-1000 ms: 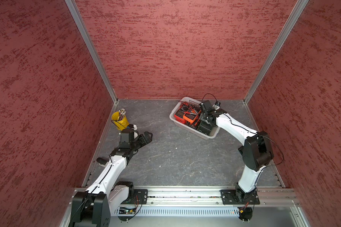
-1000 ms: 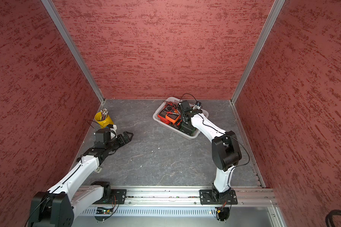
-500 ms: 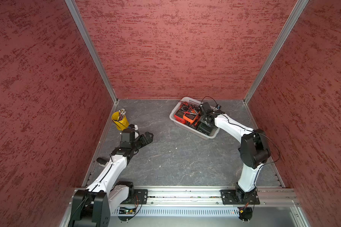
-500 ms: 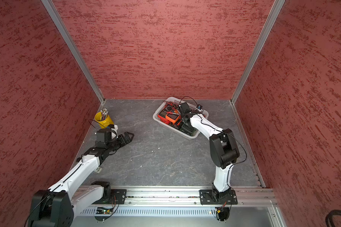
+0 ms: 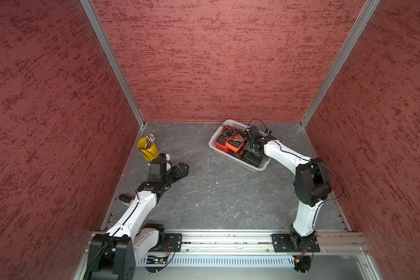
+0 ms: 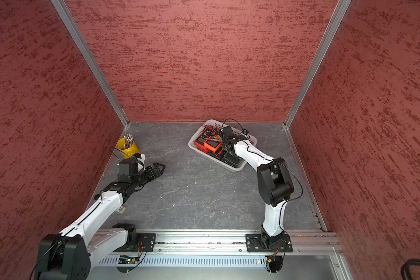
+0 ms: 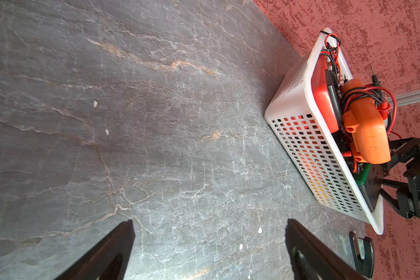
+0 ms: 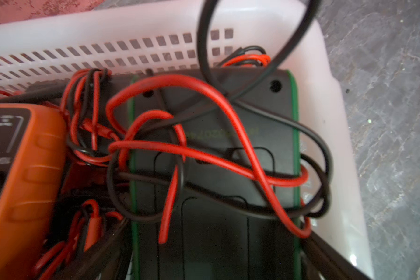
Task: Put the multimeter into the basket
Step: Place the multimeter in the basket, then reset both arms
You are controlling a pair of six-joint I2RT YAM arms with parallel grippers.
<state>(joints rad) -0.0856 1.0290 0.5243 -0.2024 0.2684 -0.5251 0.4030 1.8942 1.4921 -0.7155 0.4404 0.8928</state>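
Green-edged, the multimeter (image 8: 214, 181) lies back-up inside the white basket (image 8: 337, 126), so the right gripper (image 5: 252, 156) above it has its jaws spread, apparently done delivering, while the left gripper (image 7: 209, 223) waits apart, likewise unclenched.

Two robot arms seen from above on a grey table (image 5: 216, 194)
The right gripper (image 5: 254, 151) is positioned inside the white basket (image 5: 230, 158), where an orange multimeter (image 5: 234, 145), a red multimeter (image 5: 220, 142) and a dark multimeter (image 5: 250, 160) are piled; the left gripper (image 5: 183, 168) is held spread near a yellow cup (image 5: 148, 149)
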